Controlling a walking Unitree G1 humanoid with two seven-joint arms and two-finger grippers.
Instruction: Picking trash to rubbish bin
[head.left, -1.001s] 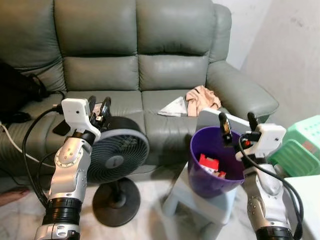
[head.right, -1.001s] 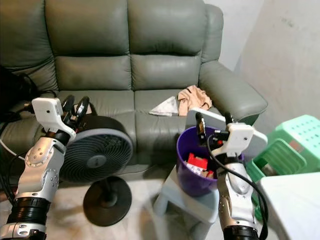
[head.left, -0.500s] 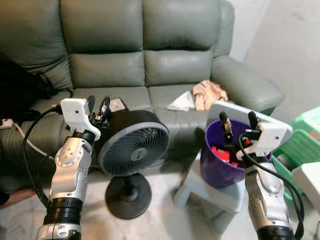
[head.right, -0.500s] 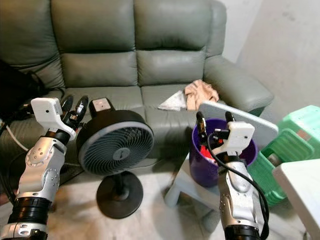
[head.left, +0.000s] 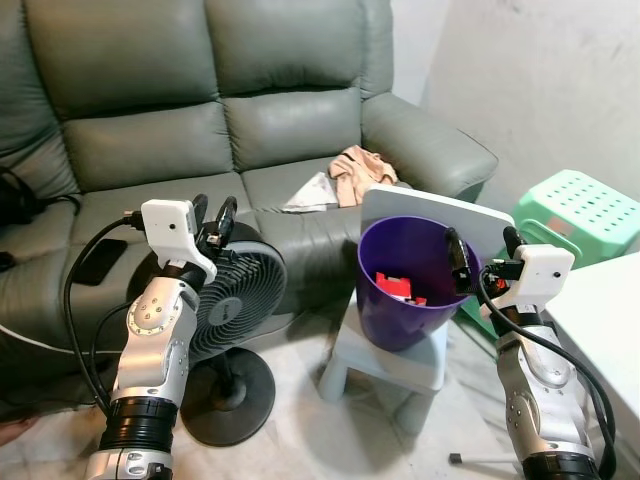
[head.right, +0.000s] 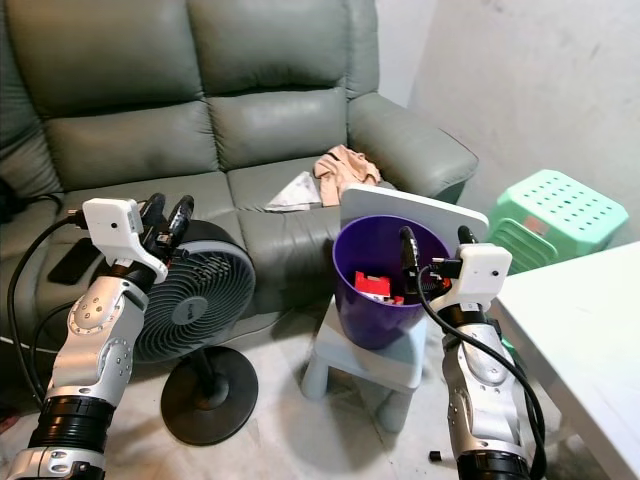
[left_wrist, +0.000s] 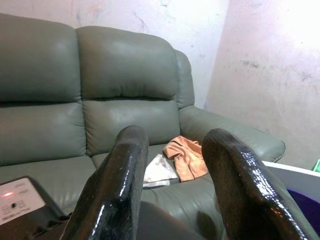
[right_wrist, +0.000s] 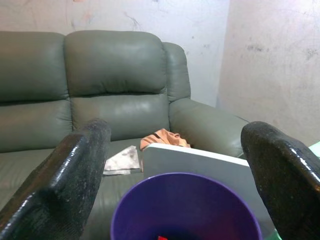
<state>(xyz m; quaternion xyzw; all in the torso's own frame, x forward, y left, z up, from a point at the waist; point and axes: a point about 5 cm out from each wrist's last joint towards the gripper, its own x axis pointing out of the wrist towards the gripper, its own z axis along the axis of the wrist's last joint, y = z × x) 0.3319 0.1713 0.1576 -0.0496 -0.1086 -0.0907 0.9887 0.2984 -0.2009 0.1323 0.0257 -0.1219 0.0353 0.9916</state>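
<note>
1. Left eye view: purple rubbish bin (head.left: 405, 290) stands upright on a small grey stool (head.left: 385, 360) on the floor, just in front of the sofa's (head.left: 200, 120) front edge.
2. Bin contents: red trash (head.left: 398, 290) lies at the bottom. A white flat board (head.left: 430, 210) leans behind the bin's rim.
3. Right end effector (head.left: 480, 255): raised just beside the bin's right rim, fingers spread wide, holding nothing. Right wrist view shows the bin's mouth (right_wrist: 187, 210) between the fingers.
4. Left end effector (head.left: 212, 218): raised above the black standing fan (head.left: 225, 300), fingers parted, empty.
5. Sofa seat, near its right edge: crumpled white paper (head.left: 308, 192) touching an orange cloth (head.left: 352, 172).
6. Black flat device (head.left: 100, 260) lies on the left seat cushion.
7. Green plastic stool (head.left: 580, 205) stands by the wall, right of the bin.
</note>
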